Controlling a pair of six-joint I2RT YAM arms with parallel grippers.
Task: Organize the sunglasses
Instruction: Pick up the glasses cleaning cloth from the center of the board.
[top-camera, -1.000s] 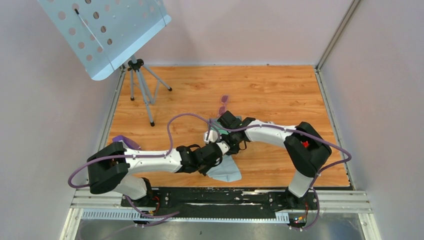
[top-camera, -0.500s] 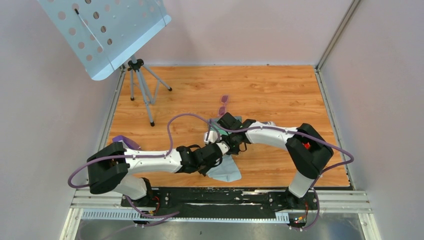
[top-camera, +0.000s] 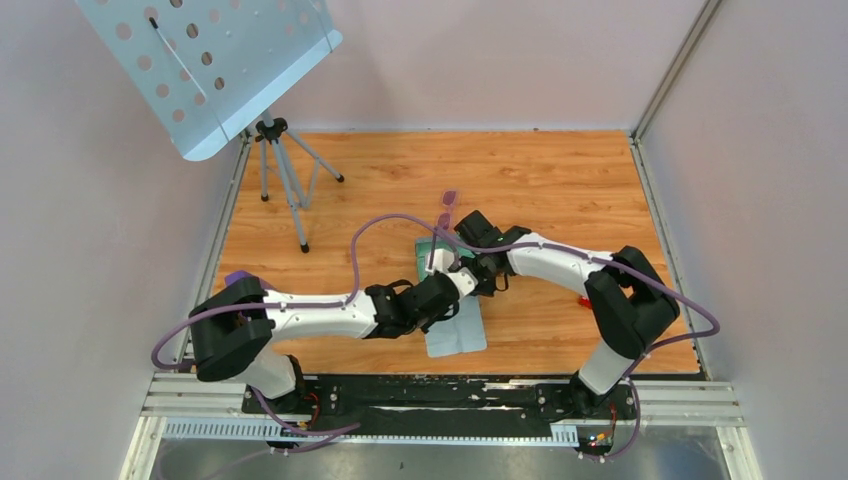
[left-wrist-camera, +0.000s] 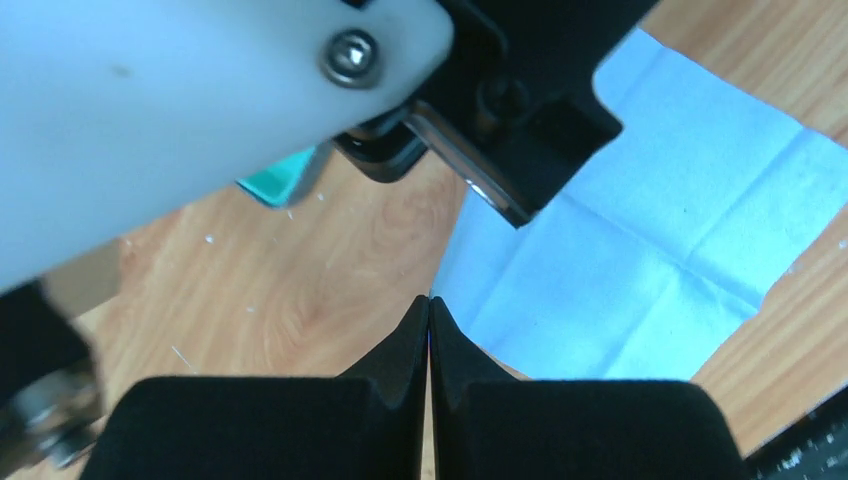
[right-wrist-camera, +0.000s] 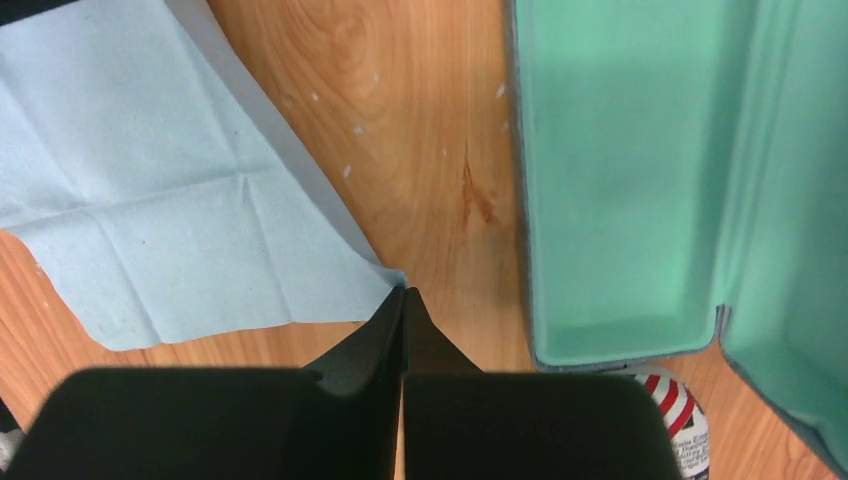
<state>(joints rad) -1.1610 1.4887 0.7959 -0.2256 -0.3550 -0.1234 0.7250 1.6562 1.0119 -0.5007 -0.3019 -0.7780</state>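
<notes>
Wood tabletop (top-camera: 560, 170) — left fingers (left-wrist-camera: 390, 375), right fingers (right-wrist-camera: 370, 350) pinch cloth (right-wrist-camera: 150, 200) corners.

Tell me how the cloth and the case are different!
The cloth is pale blue; the case is green inside. The cloth is thin and lies spread flat, with fold creases; the case is a deep box, lying open. Both rest on the wooden table.
</notes>
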